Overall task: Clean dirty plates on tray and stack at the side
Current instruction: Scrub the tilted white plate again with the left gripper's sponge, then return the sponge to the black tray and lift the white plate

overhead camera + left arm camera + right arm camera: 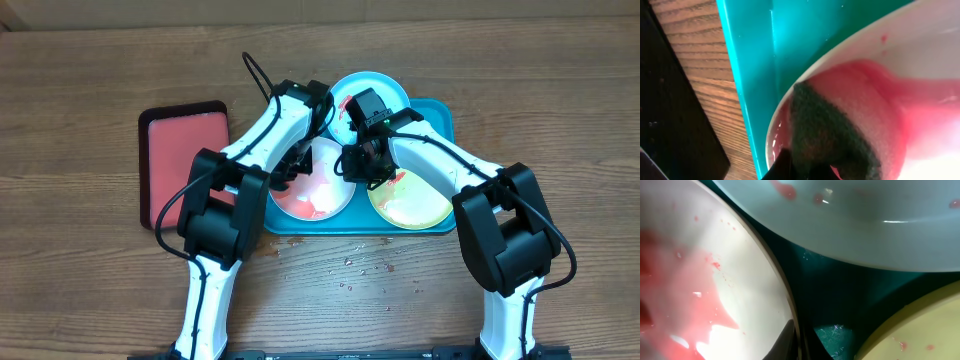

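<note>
- The turquoise tray (437, 114) lies at the middle of the table (90, 80), its long sides parallel to the table's near and far edges.
- Bare wood shows along the table's far edge and off the tray's right side. The arms pass on either side of the strip in front of the tray's near edge, where small droplets (355, 265) are scattered.
- A black-rimmed red tray (180, 160) lies beside the turquoise tray's left edge, with a narrow band of wood between them in the left wrist view.
- The light blue plate (388, 88) lies at the tray's far edge and overhangs the far rim. It has a few red spots.
- The pinkish-white plate (322, 203) fills the tray's near left corner, close against the left rim. A wet red smear covers much of its centre.
- The yellow-green plate (415, 207) fills the near right corner and has red specks. Only slivers of tray floor show between the three plates.
- The left gripper (295, 170) is clenched on a dark green sponge (825, 135), which is pressed into the smear just inside the pinkish-white plate's left rim.
- The right gripper (352, 168) is clamped on the right rim of the pinkish-white plate. One of its fingertips (784, 341) is inside the rim and the other outside.
</note>
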`<state>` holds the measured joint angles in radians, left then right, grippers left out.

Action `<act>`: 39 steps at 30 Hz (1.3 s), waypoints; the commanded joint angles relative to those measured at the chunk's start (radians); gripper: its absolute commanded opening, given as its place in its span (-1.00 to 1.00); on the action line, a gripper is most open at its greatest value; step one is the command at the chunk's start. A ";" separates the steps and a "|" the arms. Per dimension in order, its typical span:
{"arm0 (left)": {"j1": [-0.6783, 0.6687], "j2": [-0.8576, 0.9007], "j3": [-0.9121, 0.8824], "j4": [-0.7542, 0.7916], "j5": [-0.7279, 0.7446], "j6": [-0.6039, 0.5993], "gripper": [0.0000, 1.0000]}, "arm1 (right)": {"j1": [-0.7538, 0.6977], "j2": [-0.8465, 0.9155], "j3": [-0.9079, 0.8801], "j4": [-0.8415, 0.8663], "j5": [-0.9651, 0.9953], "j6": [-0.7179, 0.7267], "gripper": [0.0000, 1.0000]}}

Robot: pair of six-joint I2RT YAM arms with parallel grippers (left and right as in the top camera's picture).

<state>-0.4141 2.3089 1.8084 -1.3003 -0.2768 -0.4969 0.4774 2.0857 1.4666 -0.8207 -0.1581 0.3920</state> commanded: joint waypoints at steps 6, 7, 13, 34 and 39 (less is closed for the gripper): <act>0.103 -0.073 0.159 0.016 0.167 -0.002 -0.92 | -0.029 0.001 0.016 -0.033 0.082 0.000 -0.93; 0.113 -0.098 0.169 0.024 0.193 0.000 -0.92 | -0.028 0.000 0.025 -0.041 0.082 -0.003 -0.93; 0.224 -0.248 0.186 0.054 0.246 -0.008 -0.91 | -0.018 -0.043 0.097 -0.087 0.082 -0.060 -0.92; 0.484 -0.265 -0.169 0.245 0.127 0.018 -0.92 | 0.273 -0.205 0.209 -0.113 0.988 -0.322 -0.93; 0.527 -0.265 -0.177 0.261 0.110 0.033 -0.91 | 0.327 -0.205 0.209 -0.112 1.157 -0.323 -0.93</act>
<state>0.0902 2.0384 1.6295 -1.0477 -0.1253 -0.4904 0.7769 1.9072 1.6547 -0.9375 0.8181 0.0860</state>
